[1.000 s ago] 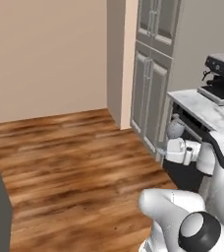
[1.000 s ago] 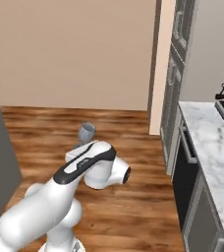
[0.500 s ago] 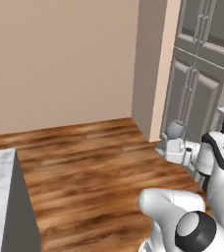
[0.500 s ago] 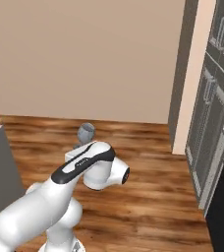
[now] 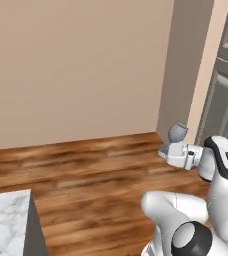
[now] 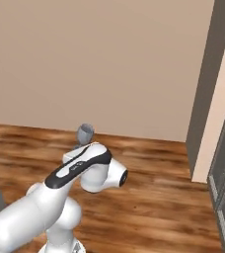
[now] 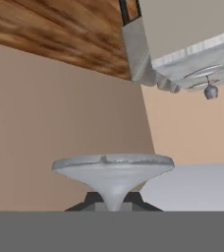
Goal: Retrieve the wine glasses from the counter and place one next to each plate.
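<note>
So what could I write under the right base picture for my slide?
White robot arm carrying a wine glass in its shut gripper over the wooden floor.

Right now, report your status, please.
Gripper shut on wine glass stem, glass upright. Over wooden floor. Nothing blocking near arm.

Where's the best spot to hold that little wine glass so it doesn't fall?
By the thin stem, from the side. The wine glass has a rounded bowl on top and a wide foot, so the narrow stem fits between two fingers. The tool is shut on the stem, and the glass stands upright above it.
</note>
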Motion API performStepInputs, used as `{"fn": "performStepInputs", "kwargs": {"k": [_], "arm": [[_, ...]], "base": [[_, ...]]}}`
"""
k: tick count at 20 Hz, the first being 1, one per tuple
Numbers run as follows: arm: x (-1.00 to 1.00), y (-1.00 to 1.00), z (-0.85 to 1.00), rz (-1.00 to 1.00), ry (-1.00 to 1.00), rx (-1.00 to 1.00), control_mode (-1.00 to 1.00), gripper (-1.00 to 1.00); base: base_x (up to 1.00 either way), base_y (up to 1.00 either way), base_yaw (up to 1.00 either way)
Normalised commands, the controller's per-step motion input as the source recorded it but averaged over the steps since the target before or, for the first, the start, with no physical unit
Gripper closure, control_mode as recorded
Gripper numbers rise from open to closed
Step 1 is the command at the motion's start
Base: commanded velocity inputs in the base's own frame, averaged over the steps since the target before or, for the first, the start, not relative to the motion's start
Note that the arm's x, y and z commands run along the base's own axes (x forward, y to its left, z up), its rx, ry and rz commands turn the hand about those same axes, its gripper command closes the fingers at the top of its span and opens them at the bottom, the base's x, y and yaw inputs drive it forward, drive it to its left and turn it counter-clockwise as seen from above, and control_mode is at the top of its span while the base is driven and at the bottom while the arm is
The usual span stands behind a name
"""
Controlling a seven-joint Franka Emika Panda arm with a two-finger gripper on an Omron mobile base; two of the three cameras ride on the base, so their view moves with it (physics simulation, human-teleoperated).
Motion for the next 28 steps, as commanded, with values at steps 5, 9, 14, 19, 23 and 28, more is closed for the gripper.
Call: {"fn": "performStepInputs", "kwargs": {"k": [5, 9, 14, 19, 23, 28], "arm": [[0.00, 0.00, 0.00, 0.00, 0.00, 0.00, 1.00, 1.00], [0.00, 0.00, 0.00, 0.00, 0.00, 0.00, 1.00, 1.00], [0.00, 0.00, 0.00, 0.00, 0.00, 0.00, 1.00, 1.00], [0.00, 0.00, 0.00, 0.00, 0.00, 0.00, 1.00, 1.00], [0.00, 0.00, 0.00, 0.00, 0.00, 0.00, 1.00, 1.00], [0.00, 0.00, 0.00, 0.00, 0.00, 0.00, 1.00, 1.00]], "base": [[1.00, 0.26, 0.26], [1.00, 0.03, 0.59], [0.90, -0.03, 0.80], [0.54, -0.15, 0.87], [0.31, -0.07, 0.98], [0.00, -0.78, 0.74]]}}
